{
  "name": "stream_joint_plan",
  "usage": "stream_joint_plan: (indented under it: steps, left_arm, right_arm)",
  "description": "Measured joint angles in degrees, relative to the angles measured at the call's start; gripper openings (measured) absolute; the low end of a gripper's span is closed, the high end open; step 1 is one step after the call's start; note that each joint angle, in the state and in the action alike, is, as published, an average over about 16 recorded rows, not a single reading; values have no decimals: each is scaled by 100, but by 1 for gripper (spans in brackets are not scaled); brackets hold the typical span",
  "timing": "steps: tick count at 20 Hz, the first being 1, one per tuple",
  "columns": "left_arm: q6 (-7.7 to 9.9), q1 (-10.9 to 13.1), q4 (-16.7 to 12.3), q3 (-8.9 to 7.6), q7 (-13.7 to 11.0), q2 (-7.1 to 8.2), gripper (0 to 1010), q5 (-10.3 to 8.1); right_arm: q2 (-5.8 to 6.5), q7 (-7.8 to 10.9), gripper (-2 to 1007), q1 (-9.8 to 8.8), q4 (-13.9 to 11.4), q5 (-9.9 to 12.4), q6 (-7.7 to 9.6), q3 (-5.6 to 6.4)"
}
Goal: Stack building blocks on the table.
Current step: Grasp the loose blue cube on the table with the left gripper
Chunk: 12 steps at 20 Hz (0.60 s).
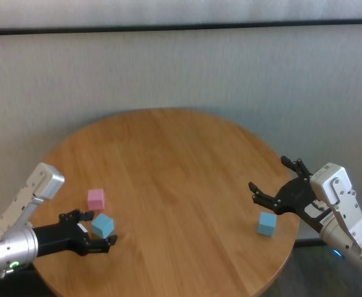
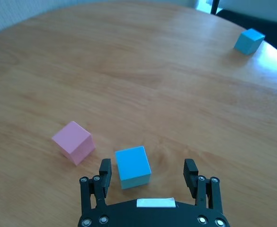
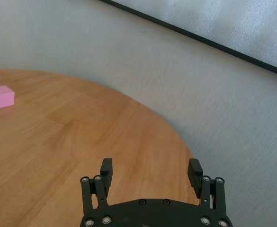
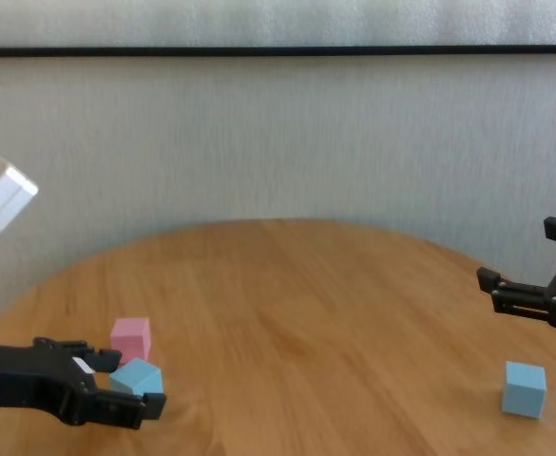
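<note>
Presently, the left pincer, released, brackets a light blue block just beside the pink block, evidently positioned to grasp it. Right pincer, released, hovers above the second blue block on the desk.

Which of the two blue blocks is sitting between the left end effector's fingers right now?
The light blue block next to the pink block, on the robot's left. It sits between the open left end effector; the other blue block lies far right.
</note>
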Motion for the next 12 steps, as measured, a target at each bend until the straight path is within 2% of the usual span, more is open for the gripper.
stream_joint_plan:
  steps: [5,12]
  left_arm:
    - [81,-74,103,26,101,-98,1002,65]
    - [201,-170,230,65,323,-216,1002,261]
  right_arm:
    - [0,0,1001,0,0,0,0,0]
    - [0,0,1001,0,0,0,0,0]
